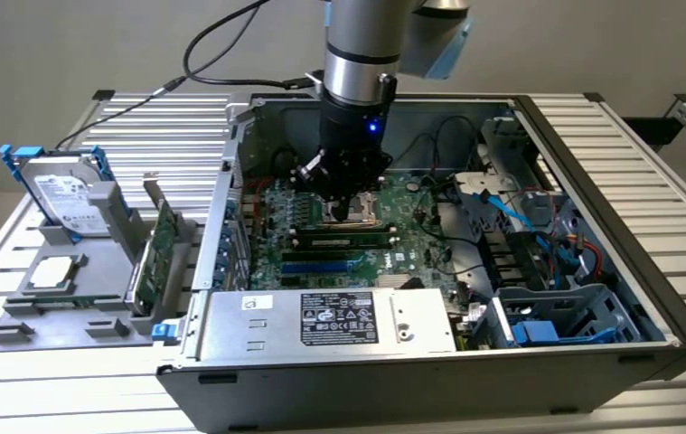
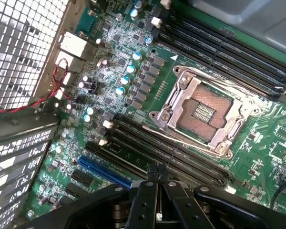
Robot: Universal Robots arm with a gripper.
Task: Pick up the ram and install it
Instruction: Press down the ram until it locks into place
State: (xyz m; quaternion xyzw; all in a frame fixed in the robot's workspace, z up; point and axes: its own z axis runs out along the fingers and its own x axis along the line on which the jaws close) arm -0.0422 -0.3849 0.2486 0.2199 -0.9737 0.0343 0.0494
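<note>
My gripper [image 1: 345, 213] hangs inside the open computer case [image 1: 584, 127], low over the motherboard [image 1: 318, 262] beside the empty CPU socket [image 2: 205, 114]. In the wrist view its fingertips [image 2: 153, 172] are pressed together with nothing between them, right above the row of black memory slots [image 2: 181, 157]. The ram [image 1: 343, 241], a narrow green stick with dark chips, stands in one of the slots just in front of the gripper in the exterior view. I cannot tell whether the fingertips touch it.
On the exterior view's left, a grey holder [image 1: 29, 321] carries a silver hard drive with blue rails [image 1: 63, 192], a wide green expansion card [image 1: 154, 258] and a processor chip [image 1: 53, 271]. The power supply [image 1: 331, 321] and blue cables [image 1: 512, 217] crowd the case.
</note>
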